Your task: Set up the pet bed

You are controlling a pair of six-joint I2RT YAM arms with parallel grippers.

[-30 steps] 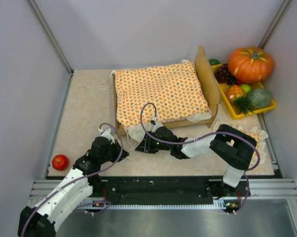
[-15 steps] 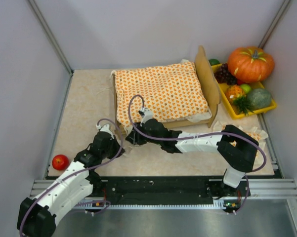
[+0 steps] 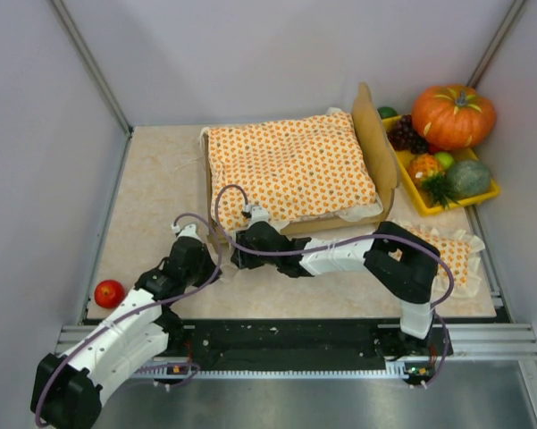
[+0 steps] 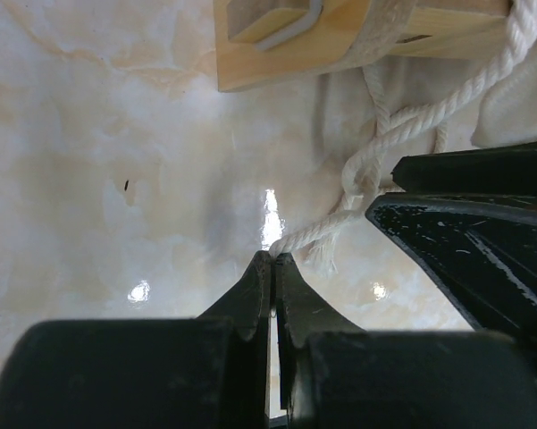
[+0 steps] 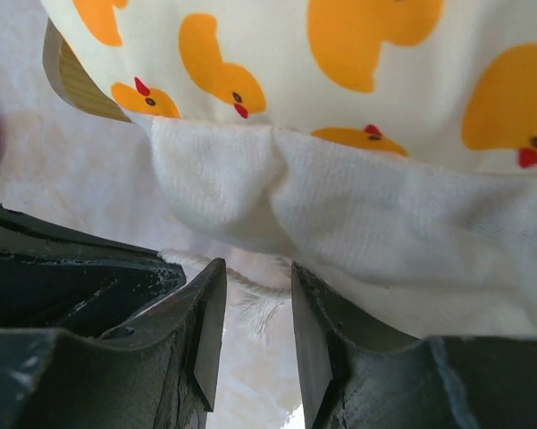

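At the near left corner of the pet bed (image 3: 376, 134) both pincers meet, low over the tabletop (image 3: 161, 188). The bed sits mid-tabletop with its tall headboard to the right, beside a yellow tray (image 3: 447, 206) of fruit. A duck-print bedspread (image 3: 290, 165) covers it, its white hem hanging over the near edge. The left arm reaches from its base diagonally up and to the right, forearm close to the surface. The left pincer (image 4: 274, 261) is pinched together on the end of a white cord (image 4: 411, 121) that trails from the bed's wooden corner. The right arm rises from its base, folds at the elbow above the ruffled pillow (image 3: 456, 255), and runs its forearm leftward along the bed's near side. The right pincer (image 5: 255, 273) stands apart with nothing between its fingers, just below the hem, and the cord runs from the left pincer across at the right one's fingertips. A red apple (image 3: 109, 292) lies well to the left of both
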